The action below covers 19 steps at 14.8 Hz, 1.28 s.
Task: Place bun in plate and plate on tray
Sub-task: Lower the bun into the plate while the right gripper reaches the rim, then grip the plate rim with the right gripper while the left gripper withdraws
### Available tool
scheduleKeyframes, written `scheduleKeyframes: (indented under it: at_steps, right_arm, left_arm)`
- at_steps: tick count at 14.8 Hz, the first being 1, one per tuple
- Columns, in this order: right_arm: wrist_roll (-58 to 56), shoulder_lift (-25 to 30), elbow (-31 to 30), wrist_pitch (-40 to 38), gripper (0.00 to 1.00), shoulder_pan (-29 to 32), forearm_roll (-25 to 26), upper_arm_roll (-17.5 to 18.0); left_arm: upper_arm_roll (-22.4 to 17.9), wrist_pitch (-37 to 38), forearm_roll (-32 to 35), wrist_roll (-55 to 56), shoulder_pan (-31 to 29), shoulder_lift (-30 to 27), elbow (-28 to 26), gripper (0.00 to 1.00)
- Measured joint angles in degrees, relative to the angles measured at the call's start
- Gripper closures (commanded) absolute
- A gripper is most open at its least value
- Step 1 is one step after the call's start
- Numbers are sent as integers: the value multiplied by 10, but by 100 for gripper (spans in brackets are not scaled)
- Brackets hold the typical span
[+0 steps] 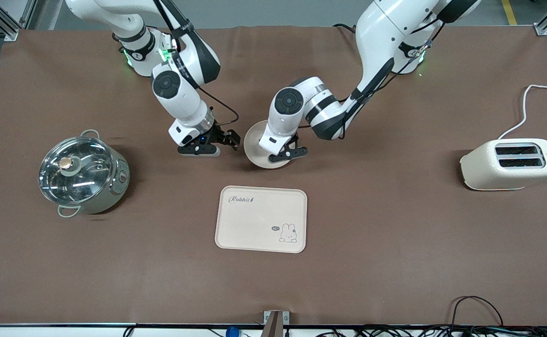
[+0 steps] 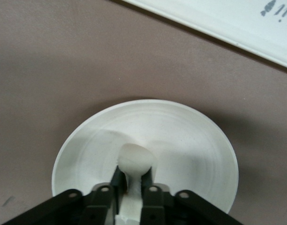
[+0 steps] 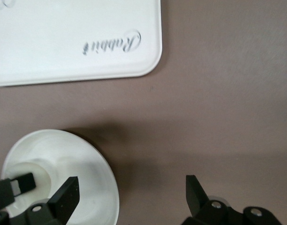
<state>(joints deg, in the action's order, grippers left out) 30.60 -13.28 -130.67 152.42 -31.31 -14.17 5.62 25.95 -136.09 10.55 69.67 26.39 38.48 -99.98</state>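
Nearest the front camera, the cream rectangular tray with rounded corners (image 1: 261, 219) is lying bare on the brown worktop (image 1: 395, 262); its script lettering is reading "Rabbit", with a small rabbit drawing in one corner; a tiny mark beside the rabbit is too small to read. Farther back, the round shallow cream plate (image 1: 253, 145) is sitting on the worktop, not yet on the tray; the left pincer (image 2: 130, 180) is hanging low over it, pinching the small off-white rounded bun (image 2: 135, 159) between its fingers, the bun just at the plate's floor. The right pincer (image 3: 132, 194) is in motion beside the plate toward the right arm's end, its fingers spread and holding nothing. My read: the bun is being placed now; doing it well means letting go only once the lump is resting near the plate's middle, then lifting straight up so it isn't dragged to the rim. At the worktop's ends, a glass-lidded pot (image 1: 82, 172) and a cream toaster (image 1: 511, 164) are standing idle.
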Motion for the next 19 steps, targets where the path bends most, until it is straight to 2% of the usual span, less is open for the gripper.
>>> scheduleKeyframes:
  at_steps: [2, 7, 8, 9, 10, 12, 14, 17, 18, 19]
  right_arm:
    - [19, -21, -5, 14, 1, -15, 0, 0]
    - [50, -51, -5, 40, 19, -53, 0, 0]
    - [51, -56, -5, 43, 26, -58, 0, 0]
    - [51, -60, -5, 45, 40, -61, 0, 0]
    - [51, -65, -5, 51, 48, -65, 0, 0]
    - [51, -77, -6, 72, 55, -73, 0, 0]
    - [51, -90, -6, 90, 73, -81, 0, 0]
    - [51, -97, -5, 97, 92, -84, 0, 0]
    - [51, -97, -5, 97, 98, -84, 0, -1]
    - [51, -97, -5, 97, 100, -84, 0, -1]
  left_arm:
    - [0, 0, 0, 0, -2, 2, 5, 0]
    - [-1, 16, 0, -7, -15, -6, 25, 0]
    - [-1, 21, 0, -9, -17, -10, 25, 0]
    - [-1, 25, 0, -16, -19, -14, 25, 0]
    - [-2, 33, 0, -37, -23, -19, 26, 0]
    - [-4, 63, 0, -100, -52, -39, 33, 0]
    - [-5, 111, 0, -179, -104, -63, 53, 0]
    - [-6, 150, 4, -285, -172, -94, 77, 0]
    - [-6, 153, 8, -315, -190, -103, 80, 0]
    - [-7, 154, 11, -342, -209, -110, 82, 0]
